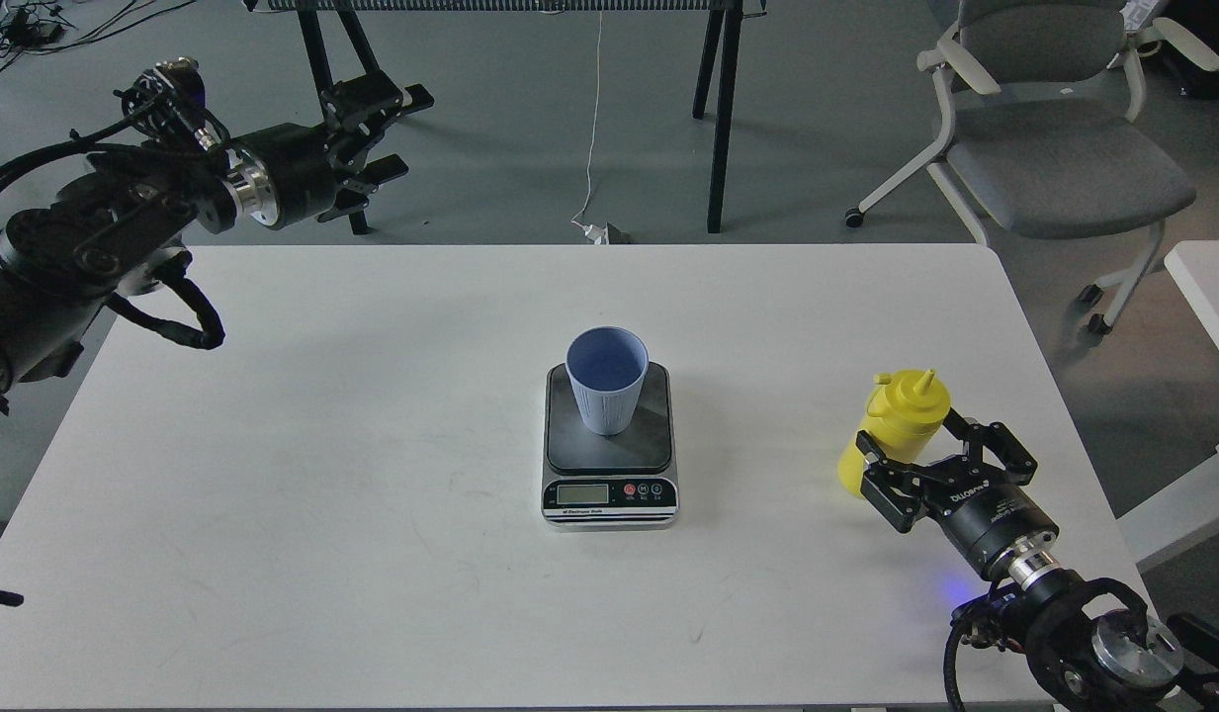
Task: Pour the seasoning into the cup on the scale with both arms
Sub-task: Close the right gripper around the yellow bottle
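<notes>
Upright, the seasoning points its nozzle straight up.

Yellow seasoning looks like smooth, glossy plastic; the light-blue cup is matt ribbed plastic. The scale has a dark matt platform (silvery front). The white counter is smooth.

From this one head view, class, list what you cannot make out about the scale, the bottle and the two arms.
1. Scale: the LCD reading is too small to read.
2. Yellow squeeze bottle: its lower part is hidden behind the right gripper, so firm contact by the jaws is unclear.
3. Blue cup: the inside shows only blue; any contents cannot be told.
4. Left gripper: dark against the table legs behind; jaws unclear.
5. Both arms: cut off by the picture edges.
</notes>
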Action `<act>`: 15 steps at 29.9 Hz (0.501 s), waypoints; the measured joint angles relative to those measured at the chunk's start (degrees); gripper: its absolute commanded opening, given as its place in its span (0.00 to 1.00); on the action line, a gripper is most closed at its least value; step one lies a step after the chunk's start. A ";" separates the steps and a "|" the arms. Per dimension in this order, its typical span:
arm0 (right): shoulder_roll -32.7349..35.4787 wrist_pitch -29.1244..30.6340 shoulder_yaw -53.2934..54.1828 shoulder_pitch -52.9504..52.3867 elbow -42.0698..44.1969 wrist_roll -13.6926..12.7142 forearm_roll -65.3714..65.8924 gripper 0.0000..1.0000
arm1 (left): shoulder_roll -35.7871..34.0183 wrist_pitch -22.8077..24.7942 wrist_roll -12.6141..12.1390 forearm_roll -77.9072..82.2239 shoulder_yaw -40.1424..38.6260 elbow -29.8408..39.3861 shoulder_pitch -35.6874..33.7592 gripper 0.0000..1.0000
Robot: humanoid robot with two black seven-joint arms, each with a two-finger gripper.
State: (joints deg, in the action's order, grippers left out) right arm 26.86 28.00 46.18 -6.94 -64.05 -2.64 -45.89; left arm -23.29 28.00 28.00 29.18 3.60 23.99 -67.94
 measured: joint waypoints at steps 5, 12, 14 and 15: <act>-0.45 0.00 -0.04 -0.70 0.71 -0.02 0.65 0.98 | -0.05 0.00 0.00 0.00 0.00 0.00 0.08 0.99; -1.09 0.00 -0.02 -0.79 0.78 -0.58 1.59 0.93 | 0.00 0.00 0.00 0.00 0.00 0.00 0.09 0.99; -1.35 0.00 -0.01 -0.79 0.78 -0.98 1.65 0.90 | 0.00 0.00 0.00 0.00 0.00 0.00 0.09 0.99; -1.43 0.00 -0.01 -0.79 0.78 -1.20 1.68 0.87 | -0.01 0.00 0.00 0.00 0.00 0.00 0.09 0.99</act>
State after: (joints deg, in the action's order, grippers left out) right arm 25.43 28.00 46.17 -7.73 -63.27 -3.85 -44.20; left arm -23.30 28.00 28.00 29.18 3.60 23.99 -67.85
